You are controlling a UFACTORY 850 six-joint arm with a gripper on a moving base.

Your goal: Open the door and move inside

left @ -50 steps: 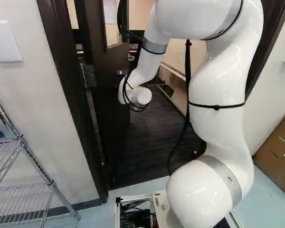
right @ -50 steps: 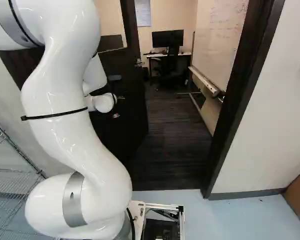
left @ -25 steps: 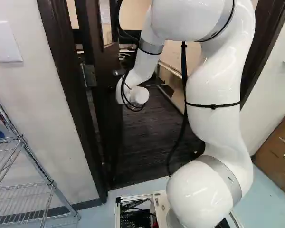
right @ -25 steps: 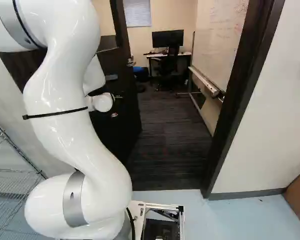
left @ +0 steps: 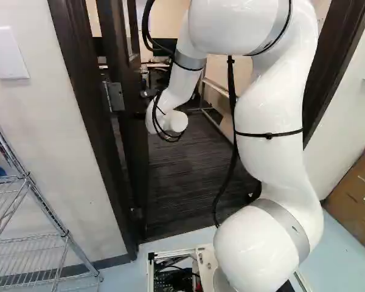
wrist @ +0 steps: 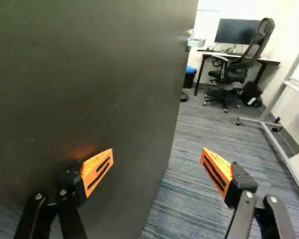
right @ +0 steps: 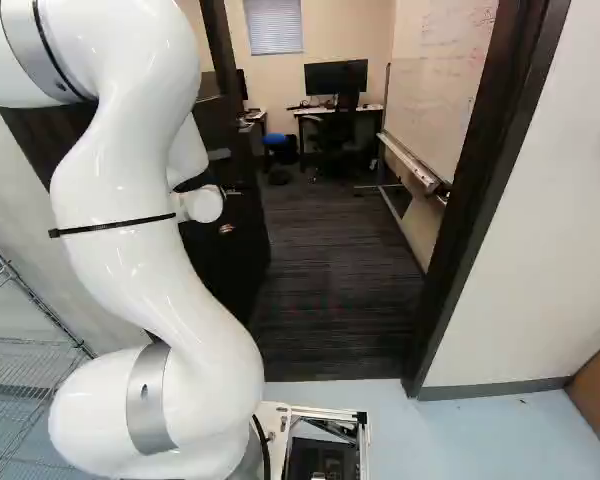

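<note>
The dark door (left: 134, 146) stands open into the room, its hinge (left: 114, 96) beside the left jamb in the left base view. In the right base view the door (right: 225, 260) is partly behind my arm. In the wrist view my gripper (wrist: 157, 166) is open, with nothing held between its fingers. One finger with its orange pad (wrist: 97, 172) is close against the door's flat face; contact cannot be told. The other finger stands past the door's free edge, over the room's carpet. My arm's wrist (left: 170, 118) hides the gripper in the left base view.
The doorway's right jamb (right: 485, 190) borders the dark carpet (right: 335, 270). Inside are a desk with a monitor (right: 335, 77), an office chair (wrist: 231, 64) and a wheeled whiteboard (right: 440, 90). A wire shelf (left: 30, 243) stands left, a cardboard box (left: 356, 194) right.
The door has swung farther into the room, uncovering more of the blue-topped item and desk area. My arm has shifted slightly left in the left base view. The base has not moved.
</note>
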